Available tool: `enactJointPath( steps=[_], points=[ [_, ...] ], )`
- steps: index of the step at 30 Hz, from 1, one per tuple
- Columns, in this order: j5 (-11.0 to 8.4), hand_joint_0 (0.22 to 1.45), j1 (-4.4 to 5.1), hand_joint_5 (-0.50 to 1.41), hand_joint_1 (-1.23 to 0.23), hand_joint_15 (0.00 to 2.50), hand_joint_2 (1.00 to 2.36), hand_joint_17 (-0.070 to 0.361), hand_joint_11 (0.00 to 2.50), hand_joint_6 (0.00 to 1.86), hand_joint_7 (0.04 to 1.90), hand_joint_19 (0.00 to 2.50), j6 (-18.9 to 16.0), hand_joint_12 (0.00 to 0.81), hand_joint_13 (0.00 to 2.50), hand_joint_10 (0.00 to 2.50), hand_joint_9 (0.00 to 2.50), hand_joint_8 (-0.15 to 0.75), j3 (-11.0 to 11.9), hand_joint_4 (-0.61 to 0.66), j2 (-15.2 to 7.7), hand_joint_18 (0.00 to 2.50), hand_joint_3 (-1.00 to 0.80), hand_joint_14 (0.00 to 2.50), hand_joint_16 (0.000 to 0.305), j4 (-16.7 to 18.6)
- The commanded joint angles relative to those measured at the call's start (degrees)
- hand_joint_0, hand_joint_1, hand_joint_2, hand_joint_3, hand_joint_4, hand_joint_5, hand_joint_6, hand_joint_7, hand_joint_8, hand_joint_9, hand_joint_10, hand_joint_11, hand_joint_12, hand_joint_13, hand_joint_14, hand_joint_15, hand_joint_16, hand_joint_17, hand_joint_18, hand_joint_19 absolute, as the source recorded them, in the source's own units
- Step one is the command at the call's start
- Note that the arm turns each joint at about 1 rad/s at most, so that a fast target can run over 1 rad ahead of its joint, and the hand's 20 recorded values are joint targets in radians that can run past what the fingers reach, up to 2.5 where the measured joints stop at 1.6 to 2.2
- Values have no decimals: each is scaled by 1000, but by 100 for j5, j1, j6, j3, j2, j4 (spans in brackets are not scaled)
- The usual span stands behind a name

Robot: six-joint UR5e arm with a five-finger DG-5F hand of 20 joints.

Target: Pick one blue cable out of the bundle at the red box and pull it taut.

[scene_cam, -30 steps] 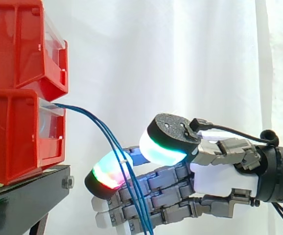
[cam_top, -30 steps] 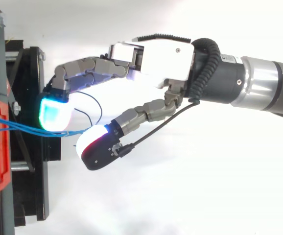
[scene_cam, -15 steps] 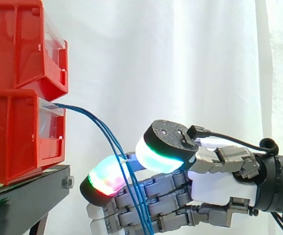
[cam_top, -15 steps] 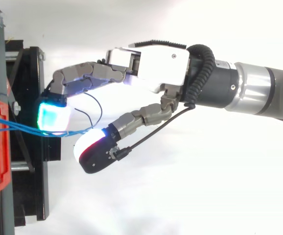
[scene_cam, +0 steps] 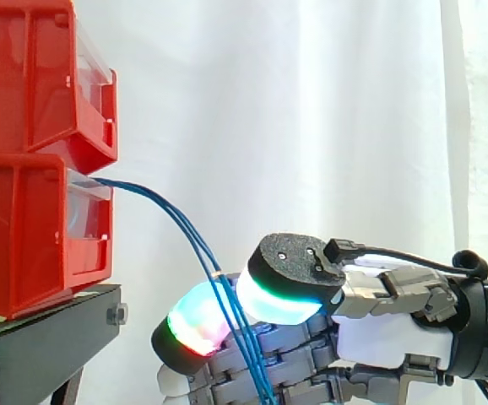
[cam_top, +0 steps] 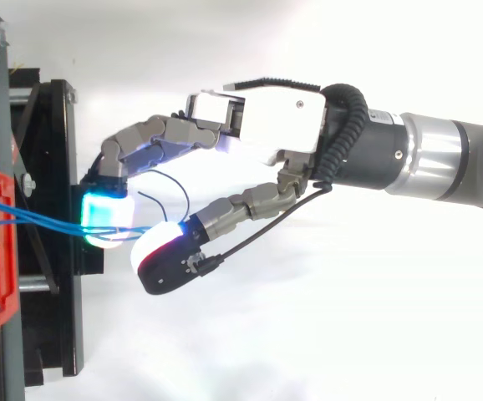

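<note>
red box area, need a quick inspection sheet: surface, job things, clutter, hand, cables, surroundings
surface: black stand, carrying the boxes.
job's things: two red boxes stacked, upper on lower; blue cables come out of the lower one's front.
clutter: nothing seen.
hand: the hand reaches in from the right, beside the stand; a finger pad and the thumb pad close on the blue cables.
cables: several blue strands run together from the box in a sagging curve down to the hand, not taut; no single strand looks separated.
surroundings: white curtain behind everything.
</note>
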State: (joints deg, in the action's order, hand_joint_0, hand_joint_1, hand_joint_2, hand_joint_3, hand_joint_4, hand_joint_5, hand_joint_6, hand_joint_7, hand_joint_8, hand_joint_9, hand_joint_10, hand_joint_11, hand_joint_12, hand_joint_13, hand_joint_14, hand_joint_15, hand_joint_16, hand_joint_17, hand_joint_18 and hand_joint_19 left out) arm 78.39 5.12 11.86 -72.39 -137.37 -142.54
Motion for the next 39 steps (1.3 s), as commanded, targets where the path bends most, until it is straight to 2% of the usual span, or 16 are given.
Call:
enactJointPath(
  steps=[1, 5, 22, 25, 33, 39],
  points=[
    [-8, 635, -3, -156, -778, 191, 1009, 104, 242, 740, 927, 214, -17, 333, 478, 5, 588, 306, -3, 176, 0, 398, -351, 7, 46, 7],
    [-17, 632, -3, -176, -775, 197, 1012, 104, 261, 815, 864, 215, -35, 335, 478, 8, 586, 306, -3, 175, 0, 400, -298, 7, 46, 7],
    [-8, 623, -20, -188, -753, 195, 1014, 111, 296, 897, 834, 216, -114, 350, 487, 6, 600, 326, 5, 162, 9, 431, -150, 9, 49, 16],
    [-8, 629, -20, -190, -763, 201, 1014, 111, 307, 899, 817, 217, -114, 351, 494, 8, 598, 323, 32, 176, 9, 432, -177, 7, 49, 7],
    [-17, 576, -20, -186, -776, 210, 1005, 107, 309, 873, 837, 242, -114, 344, 486, 7, 600, 318, 199, 180, 9, 419, -407, 9, 48, -81],
    [-34, 567, -20, -183, -772, 218, 1002, 109, 303, 864, 838, 245, -114, 346, 490, 7, 613, 321, 234, 182, 9, 420, -458, 8, 48, -186]
  ],
)
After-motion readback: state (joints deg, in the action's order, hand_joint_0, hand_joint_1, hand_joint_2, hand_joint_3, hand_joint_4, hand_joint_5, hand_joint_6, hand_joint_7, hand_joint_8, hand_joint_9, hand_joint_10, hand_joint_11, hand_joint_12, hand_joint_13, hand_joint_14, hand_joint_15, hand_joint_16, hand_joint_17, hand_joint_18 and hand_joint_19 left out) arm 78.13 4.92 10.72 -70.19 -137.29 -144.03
